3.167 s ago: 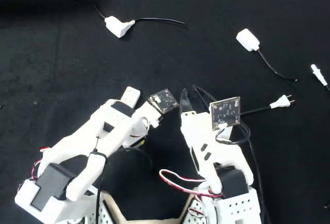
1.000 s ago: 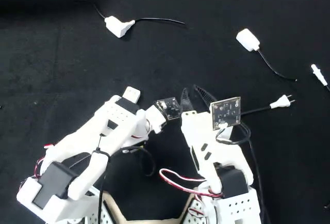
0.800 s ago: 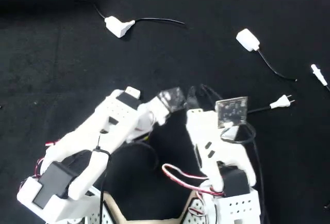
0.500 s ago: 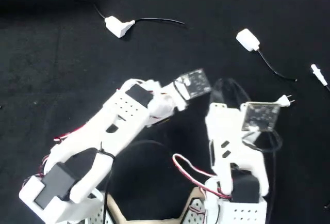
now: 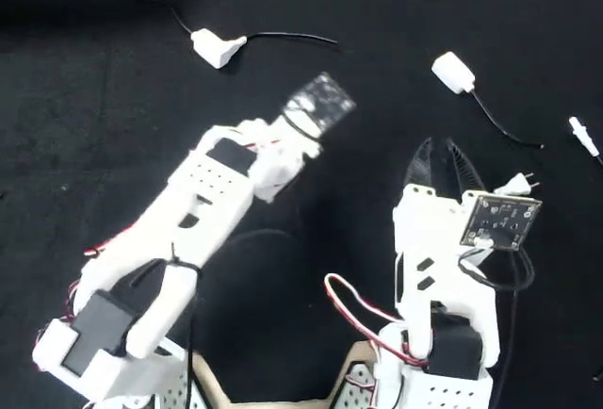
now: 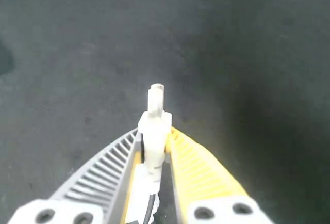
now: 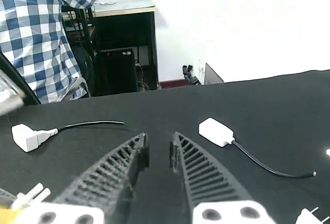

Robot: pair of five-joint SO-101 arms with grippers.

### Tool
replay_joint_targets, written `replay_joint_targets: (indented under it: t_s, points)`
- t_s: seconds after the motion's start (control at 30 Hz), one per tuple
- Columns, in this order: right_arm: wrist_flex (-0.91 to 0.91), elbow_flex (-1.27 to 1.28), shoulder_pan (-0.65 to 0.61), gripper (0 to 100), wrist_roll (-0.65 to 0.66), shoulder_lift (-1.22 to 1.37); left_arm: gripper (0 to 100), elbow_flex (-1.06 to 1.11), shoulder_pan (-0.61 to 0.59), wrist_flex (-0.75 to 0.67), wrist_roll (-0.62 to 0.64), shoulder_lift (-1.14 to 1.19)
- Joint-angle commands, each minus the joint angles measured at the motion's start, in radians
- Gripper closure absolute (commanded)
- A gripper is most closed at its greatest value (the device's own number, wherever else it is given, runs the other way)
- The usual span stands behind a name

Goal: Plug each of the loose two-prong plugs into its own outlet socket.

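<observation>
My left gripper (image 6: 154, 133) is shut on a white two-prong plug (image 6: 155, 118), whose prongs stick out past the fingertips above bare black cloth. That left arm (image 5: 221, 188) stretches toward the table's middle. A white outlet socket (image 5: 217, 48) with a black cable lies at the far left, and a second socket (image 5: 453, 73) lies at the far right. My right gripper (image 5: 441, 162) is open and holds nothing. A loose two-prong plug (image 5: 516, 183) lies just to its right. From the right wrist, both sockets (image 7: 28, 136) (image 7: 216, 131) lie beyond the black fingers (image 7: 129, 159).
Another small white plug (image 5: 582, 134) lies at the table's right edge. A thin black cable (image 5: 504, 126) runs from the right socket. The black cloth (image 5: 113, 126) covers the table. A desk and dark furniture (image 7: 124, 53) stand beyond the far edge.
The left arm has stretched forward and to the right, carrying its plug toward the table's middle. The right arm has swung right, bringing its gripper beside the loose plug.
</observation>
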Motion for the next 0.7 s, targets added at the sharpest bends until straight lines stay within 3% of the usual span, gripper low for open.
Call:
replay_joint_targets:
  t_s: [0.0,0.17,0.23,0.37,0.67]
  points:
    - [-0.029,-0.053,0.009,91.3,-0.012,-0.005,97,0.028,0.056,-0.075,0.100,-0.114]
    - [-0.020,-0.053,-0.052,93.4,-0.003,-0.005,97,0.252,0.226,-0.244,0.109,-0.353]
    - [-0.020,-0.053,-0.077,98.6,-0.002,-0.007,97,0.369,0.245,-0.328,0.110,-0.457]
    - [0.000,-0.053,-0.120,98.6,0.017,-0.007,97,0.561,0.240,-0.459,0.112,-0.655]
    - [0.186,-0.148,-0.425,98.6,0.123,-0.007,97,0.728,0.242,-0.482,0.112,-0.853]
